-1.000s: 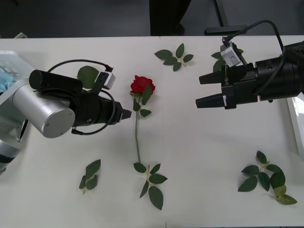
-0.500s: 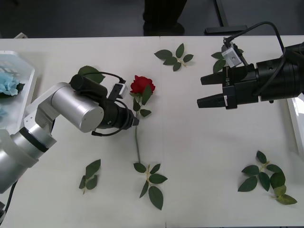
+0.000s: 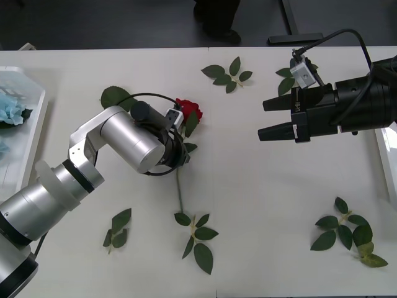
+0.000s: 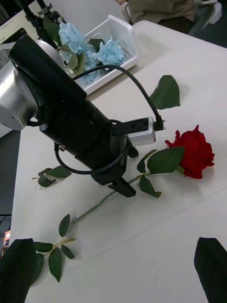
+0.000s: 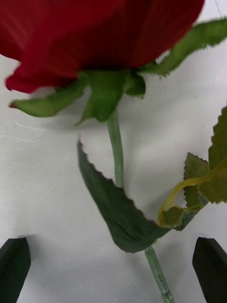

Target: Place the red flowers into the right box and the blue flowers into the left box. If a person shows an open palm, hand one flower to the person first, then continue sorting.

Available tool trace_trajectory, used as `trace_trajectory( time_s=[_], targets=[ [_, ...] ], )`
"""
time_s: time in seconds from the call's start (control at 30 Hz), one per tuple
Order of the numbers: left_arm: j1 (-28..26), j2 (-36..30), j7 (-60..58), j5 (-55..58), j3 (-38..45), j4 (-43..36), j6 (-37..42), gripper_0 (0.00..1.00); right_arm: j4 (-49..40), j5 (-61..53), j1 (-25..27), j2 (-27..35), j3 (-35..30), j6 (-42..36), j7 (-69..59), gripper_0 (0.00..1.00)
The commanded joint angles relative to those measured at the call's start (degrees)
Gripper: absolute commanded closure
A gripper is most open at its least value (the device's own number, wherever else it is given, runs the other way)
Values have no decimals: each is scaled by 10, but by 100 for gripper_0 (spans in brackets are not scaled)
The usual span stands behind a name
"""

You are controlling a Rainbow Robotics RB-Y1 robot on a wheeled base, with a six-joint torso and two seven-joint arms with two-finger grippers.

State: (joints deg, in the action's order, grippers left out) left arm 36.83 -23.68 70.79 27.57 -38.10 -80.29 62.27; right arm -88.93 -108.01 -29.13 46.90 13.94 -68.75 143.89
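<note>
On white table: left pincer open astride red rose stem; right pincer open, hovering.

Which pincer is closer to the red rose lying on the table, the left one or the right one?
The left. The left pincer is directly over the red rose, its open fingers on either side of the stem just below the bloom. The right pincer hovers open, well off toward the robot's right.

Looks like an office or lab room: a plain white table across the frame, dark carpeted floor along the top edge, black furniture legs upper right, a seated person at top.
</note>
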Motion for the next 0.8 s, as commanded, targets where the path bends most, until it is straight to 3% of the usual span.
trace_trajectory(
  time_s=[0.03, 0.07, 0.1, 0.17, 0.2, 0.63, 0.8],
  targets=[
    [26, 13, -25, -12, -17, 4, -11, 35, -4, -7, 0, 25, -14, 3, 14, 3],
    [26, 13, -26, -12, -17, 4, -10, 57, -4, -7, 0, 25, -14, 3, 14, 3],
    [26, 14, -27, -11, -17, 4, -10, 66, -4, -8, 0, 25, -14, 3, 14, 3],
    [26, 15, -28, -11, -17, 5, -10, 95, -4, -7, 0, 25, -13, 3, 14, 3],
    [26, 15, -28, -11, -17, 5, -10, 100, -4, -7, 1, 25, -14, 3, 14, 3],
    [26, 13, -36, -17, -14, 6, -26, 100, -2, -7, 0, 25, -13, 4, 11, 3],
    [25, -7, -37, -22, -10, -3, -65, 100, -2, -7, 0, 25, -14, 4, 10, 3]
  ],
)
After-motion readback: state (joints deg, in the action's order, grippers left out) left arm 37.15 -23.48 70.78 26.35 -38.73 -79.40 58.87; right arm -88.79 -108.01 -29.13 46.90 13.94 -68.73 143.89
